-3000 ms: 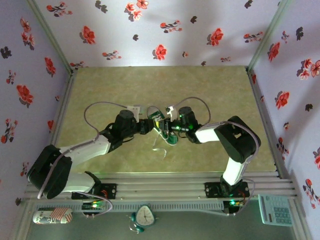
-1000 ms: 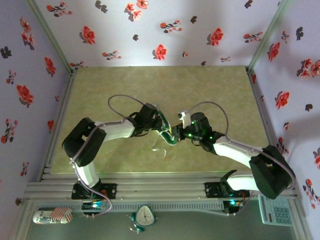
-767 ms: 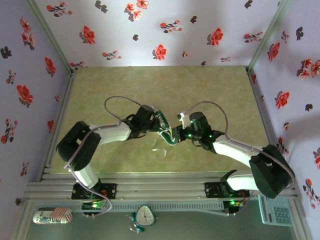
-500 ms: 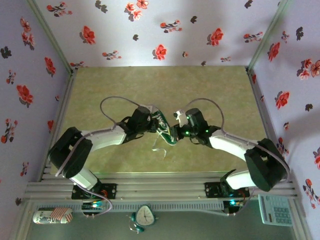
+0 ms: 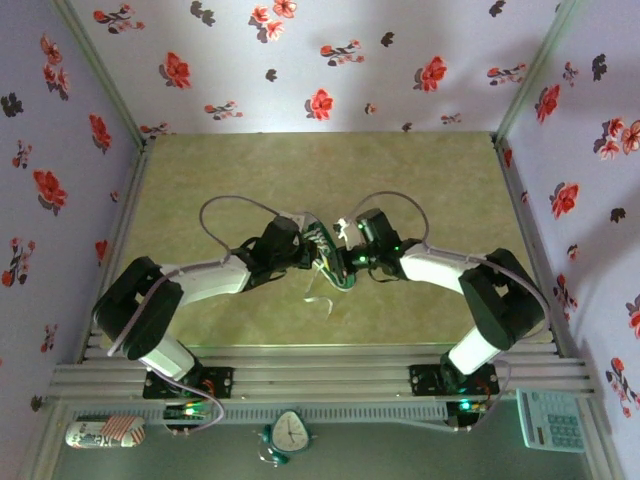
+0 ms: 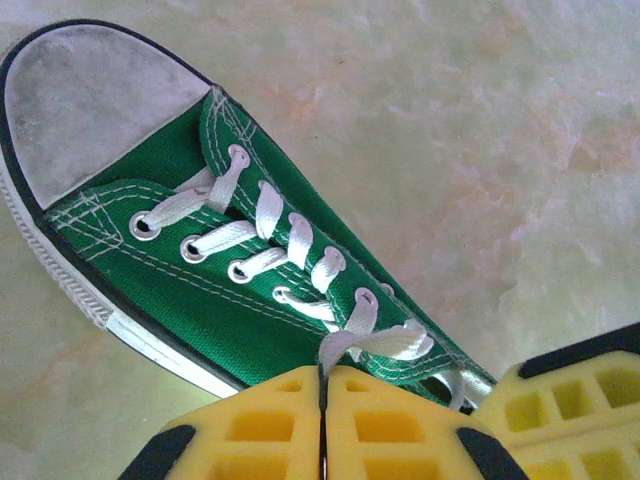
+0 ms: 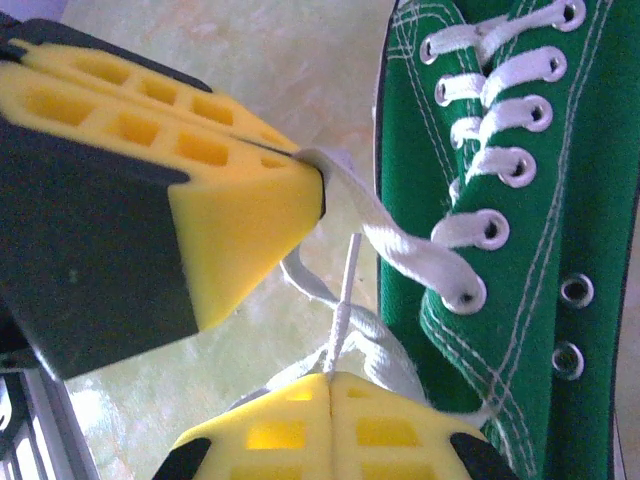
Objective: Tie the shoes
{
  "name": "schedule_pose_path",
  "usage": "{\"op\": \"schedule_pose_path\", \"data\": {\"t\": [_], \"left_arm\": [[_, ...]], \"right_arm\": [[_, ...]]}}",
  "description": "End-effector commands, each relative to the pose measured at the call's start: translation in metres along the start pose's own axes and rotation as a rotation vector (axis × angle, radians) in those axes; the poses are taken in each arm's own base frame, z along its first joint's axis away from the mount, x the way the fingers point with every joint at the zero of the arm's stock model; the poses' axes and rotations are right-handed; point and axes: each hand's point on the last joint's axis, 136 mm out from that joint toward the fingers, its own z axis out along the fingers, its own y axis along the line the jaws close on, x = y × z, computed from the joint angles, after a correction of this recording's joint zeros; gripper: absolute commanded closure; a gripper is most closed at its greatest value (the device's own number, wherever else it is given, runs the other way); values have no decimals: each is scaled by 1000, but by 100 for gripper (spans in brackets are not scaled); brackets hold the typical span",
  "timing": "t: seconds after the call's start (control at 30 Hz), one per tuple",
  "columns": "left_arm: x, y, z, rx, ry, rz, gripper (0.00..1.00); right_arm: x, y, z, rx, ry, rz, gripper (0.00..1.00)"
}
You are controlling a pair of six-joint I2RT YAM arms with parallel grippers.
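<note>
The shoe (image 5: pixel 338 274) (image 6: pixel 200 290) lies at the middle of the table (image 5: pixel 250 180), with both arms meeting over it from either side.

In the left wrist view it runs from upper left to lower right, its toe cap (image 6: pixel 90 100) in the upper left corner. The left gripper (image 6: pixel 322 385) sits at the bottom centre of that view. Its yellow fingers (image 6: pixel 260 430) are pressed together on a flat white lace (image 6: pixel 385 342) that comes off the top eyelets.

In the right wrist view the shoe fills the right side. At the bottom centre, the right gripper (image 7: pixel 330 385) has its fingers (image 7: pixel 400 430) closed on a thin lace end (image 7: pixel 345 290) that rises from the seam. The left gripper is at the left of this view, just beside the right one.
</note>
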Motion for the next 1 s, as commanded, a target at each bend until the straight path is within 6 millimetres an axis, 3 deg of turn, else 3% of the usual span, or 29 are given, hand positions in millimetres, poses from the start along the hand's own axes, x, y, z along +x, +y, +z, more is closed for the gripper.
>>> {"op": "schedule_pose_path", "data": {"t": [0.0,0.6,0.97], "left_arm": [[-8,-10,-8,35,-30,36,90],[-1,-19,-6,76,-11,32,89],[2,-18,-5,82,-7,19,78]], "right_arm": [[-5,5,4,-20,8,-28,100],[-28,-5,20,-30,-165,-30,100],[-36,-8,29,-70,-262,-32,100]]}}
